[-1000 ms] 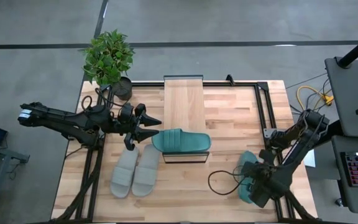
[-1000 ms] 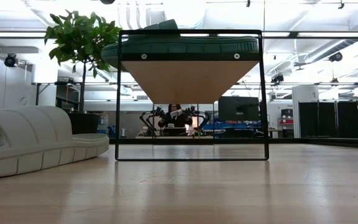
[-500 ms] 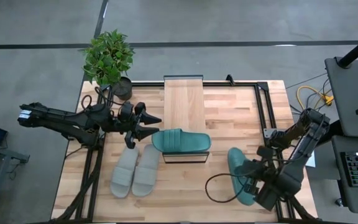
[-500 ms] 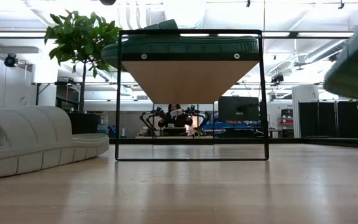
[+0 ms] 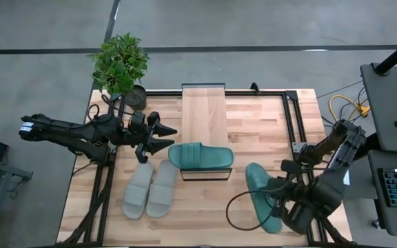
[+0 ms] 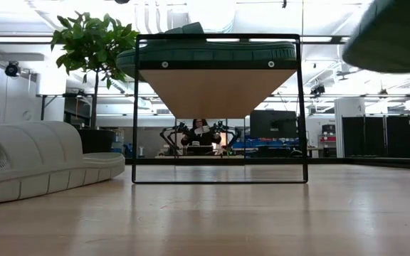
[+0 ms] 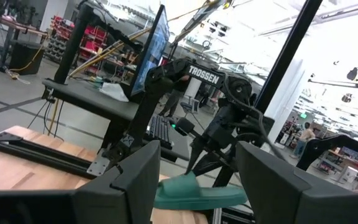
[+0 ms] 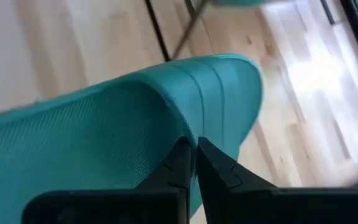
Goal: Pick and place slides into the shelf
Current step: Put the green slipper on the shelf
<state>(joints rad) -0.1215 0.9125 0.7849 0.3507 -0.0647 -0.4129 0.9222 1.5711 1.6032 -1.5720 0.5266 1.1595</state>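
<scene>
Right of shelf (image 5: 204, 117): right tool (image 5: 276, 196) clamped on raised teal slide (image 5: 259, 196); left tool (image 5: 158, 136) apart.

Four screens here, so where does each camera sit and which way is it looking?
High view: above the table, facing down; both arms show, left gripper by the shelf.
Low view: at tabletop height, looking across under the shelf; no arm visible.
Left wrist view: on the left arm, looking past its open fingers toward the right arm.
Right wrist view: on the right arm, its fingers pinching the lifted teal slide.
All four show that slide.

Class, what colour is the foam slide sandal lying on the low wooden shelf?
Teal-green sandal, clearest in the high view.
</scene>
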